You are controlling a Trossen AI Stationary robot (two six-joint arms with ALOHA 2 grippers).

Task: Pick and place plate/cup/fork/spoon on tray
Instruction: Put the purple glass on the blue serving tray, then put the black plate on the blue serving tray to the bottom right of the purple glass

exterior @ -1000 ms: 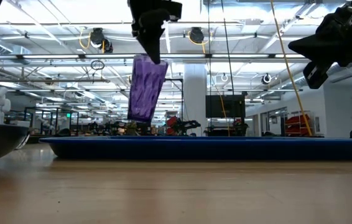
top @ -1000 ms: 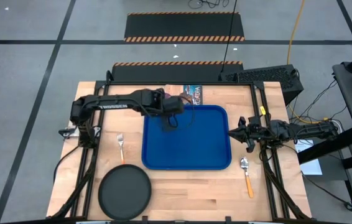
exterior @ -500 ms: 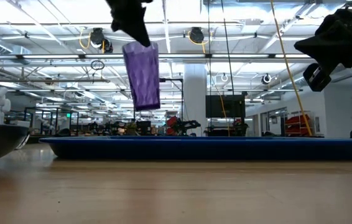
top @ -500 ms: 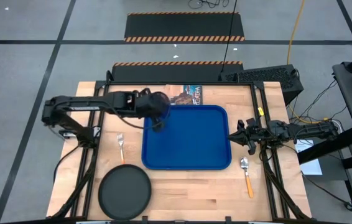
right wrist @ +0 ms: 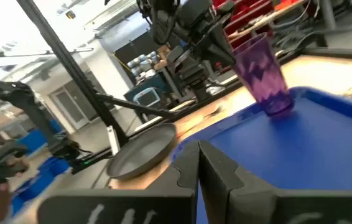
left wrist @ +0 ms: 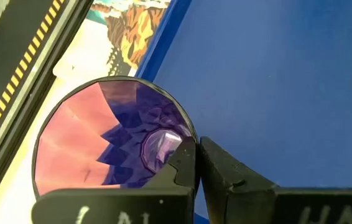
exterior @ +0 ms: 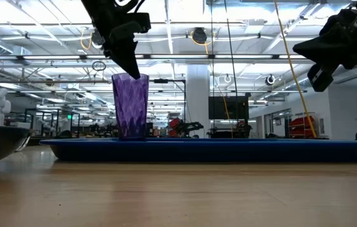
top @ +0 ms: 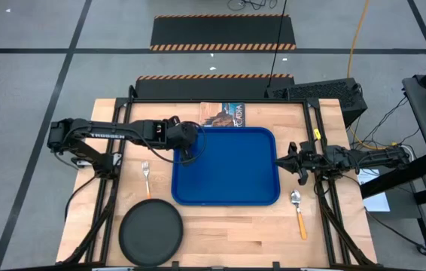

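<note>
The left pincer (exterior: 130,66) has the cup (exterior: 130,106) by its rim, one finger inside and one outside, pinched tight on the wall. The cup hangs straight below it, upright, its base down on the tray (top: 235,177) or a hair above; from the low view I can't say for sure. It sits at the tray's far corner on the left arm's side, close beside the raised edge, which I'd guess keeps the middle free for the plate.

That plate (top: 150,233) lies on the desk (top: 228,233) well nearer than the pincer and off to its outer side, not yet on the tray. The fork (top: 146,177) lies between the two, on bare desk just beside the tray's edge, tines pointing away from the plate.

The right pincer (top: 281,159) waits with fingers closed on nothing, hovering just beside the tray's opposite edge, well across from the left one. The spoon (top: 297,209) lies on the desk a little nearer than it, bowl toward it and handle away.

My reading: the cup is being set down, first of four. The rim grip suits a straight lift off once it lets go; if it opens unevenly the light cup could tip
</note>
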